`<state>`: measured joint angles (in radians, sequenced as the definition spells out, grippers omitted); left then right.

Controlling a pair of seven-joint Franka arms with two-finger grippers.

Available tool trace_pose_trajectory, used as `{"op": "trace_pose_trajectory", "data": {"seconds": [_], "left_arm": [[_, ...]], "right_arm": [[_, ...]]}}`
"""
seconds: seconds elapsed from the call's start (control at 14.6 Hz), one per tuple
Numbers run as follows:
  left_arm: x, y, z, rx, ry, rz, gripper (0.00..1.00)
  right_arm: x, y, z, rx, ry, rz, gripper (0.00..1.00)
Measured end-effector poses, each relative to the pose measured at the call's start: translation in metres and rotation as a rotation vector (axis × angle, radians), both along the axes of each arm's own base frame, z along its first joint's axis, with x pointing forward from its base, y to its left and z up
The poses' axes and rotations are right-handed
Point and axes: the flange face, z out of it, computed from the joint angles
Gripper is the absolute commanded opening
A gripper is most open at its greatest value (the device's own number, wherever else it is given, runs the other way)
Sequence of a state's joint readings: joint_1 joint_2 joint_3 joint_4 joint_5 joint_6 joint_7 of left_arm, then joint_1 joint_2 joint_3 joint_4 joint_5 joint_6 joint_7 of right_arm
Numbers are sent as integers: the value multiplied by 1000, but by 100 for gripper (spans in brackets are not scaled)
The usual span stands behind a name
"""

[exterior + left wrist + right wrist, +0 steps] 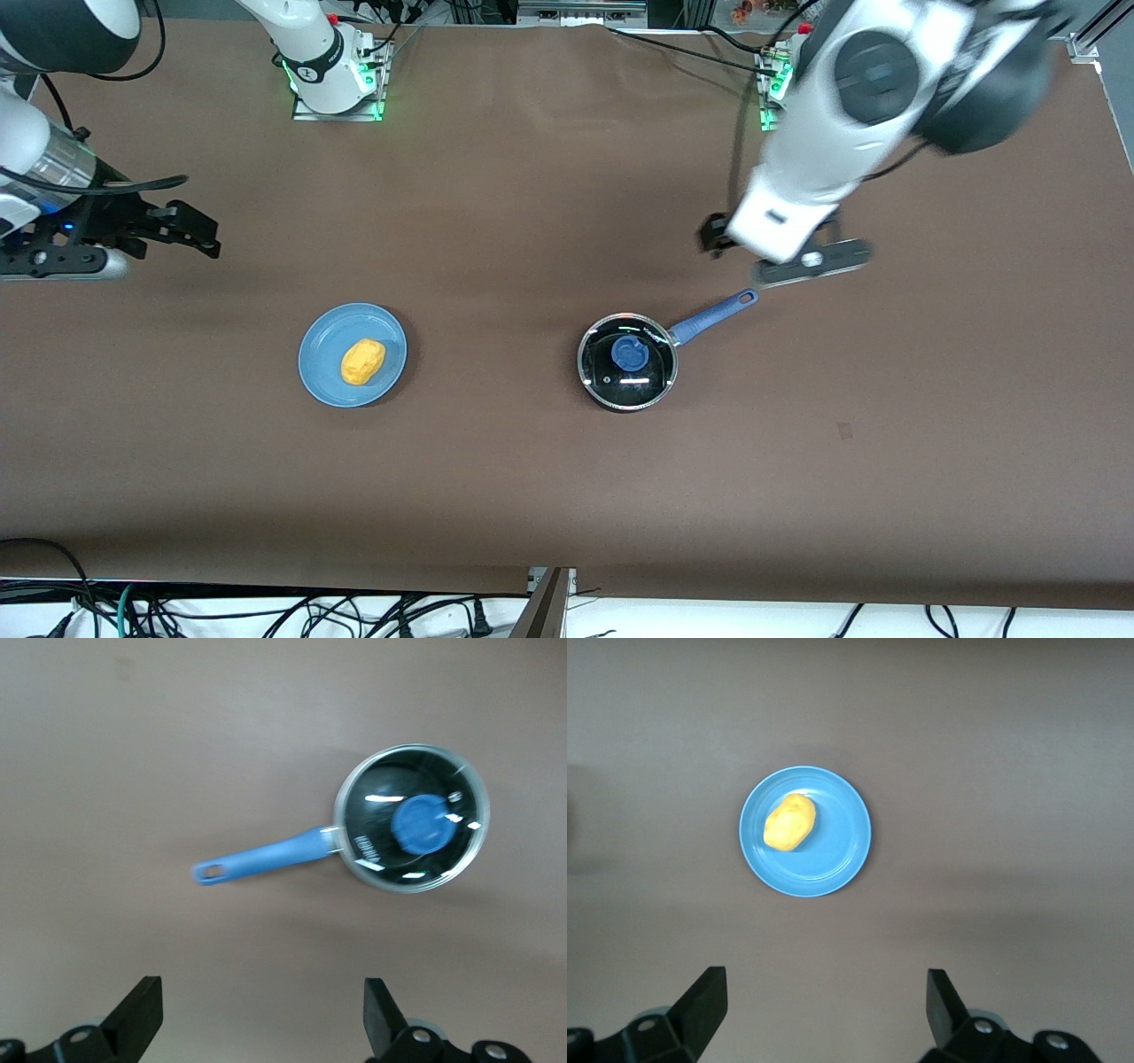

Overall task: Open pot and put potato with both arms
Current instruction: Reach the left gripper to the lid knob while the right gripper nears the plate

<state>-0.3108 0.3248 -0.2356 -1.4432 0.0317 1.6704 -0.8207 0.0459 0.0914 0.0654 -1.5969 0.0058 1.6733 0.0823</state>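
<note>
Lidded pot just off the left gripper, handle pointing up at it.

Potato on blue plate, well apart from right gripper; both claws spread wide, empty, hovering over bare table; left nearer the lid.

Black pot, blue handle; yellow-orange potato; blue plate.

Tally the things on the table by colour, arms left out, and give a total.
Blue: 1, the plate
Yellow-orange: 1, the potato on that plate
Black with blue handle: 1, the pot, its glass lid on
Total: 3
</note>
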Motion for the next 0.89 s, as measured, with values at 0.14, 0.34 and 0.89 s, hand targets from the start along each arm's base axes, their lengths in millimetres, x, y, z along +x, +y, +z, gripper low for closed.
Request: {"op": "trace_pose_trajectory", "data": {"seconds": [0.14,0.34,0.89], "left_arm": [[14,-26,-33,-21,-13,51,100],[39,-33,-75,-54,-38,101,100],[41,-91,-183,-17,-125,199,100]], "right_arm": [[4,6,-9,0,9,10,99],[15,6,-34,-1,35,9,100],[46,7,-135,-20,163,14,99]]}}
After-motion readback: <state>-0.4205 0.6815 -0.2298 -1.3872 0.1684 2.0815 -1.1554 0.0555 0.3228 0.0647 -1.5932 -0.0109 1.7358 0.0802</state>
